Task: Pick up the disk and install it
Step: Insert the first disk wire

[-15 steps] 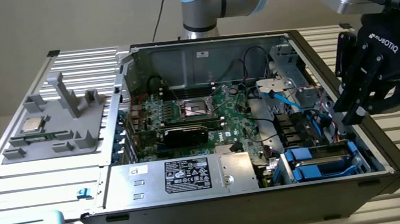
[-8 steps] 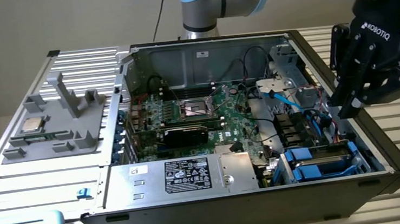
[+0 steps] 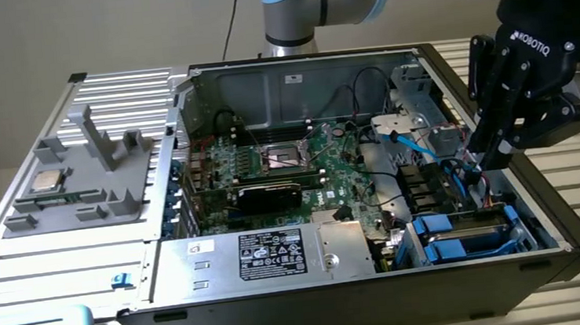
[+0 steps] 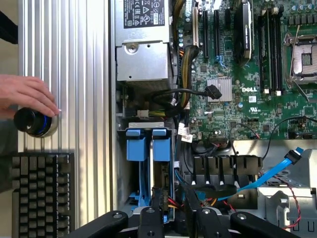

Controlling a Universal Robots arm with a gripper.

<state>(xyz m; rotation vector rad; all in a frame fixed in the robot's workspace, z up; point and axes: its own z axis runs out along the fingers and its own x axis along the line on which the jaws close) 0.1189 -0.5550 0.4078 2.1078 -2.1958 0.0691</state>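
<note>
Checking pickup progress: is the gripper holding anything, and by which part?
Nothing is held: the gripper is open and empty, near the blue-framed disks sitting in the bay.

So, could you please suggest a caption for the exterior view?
Robot pincer poised over the open computer case, near the blue-framed disk seated beside the power supply.

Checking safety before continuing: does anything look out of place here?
Yes: a person's hand holds a black cylinder on the table beside the case; odd inside a robot's workspace.
</note>
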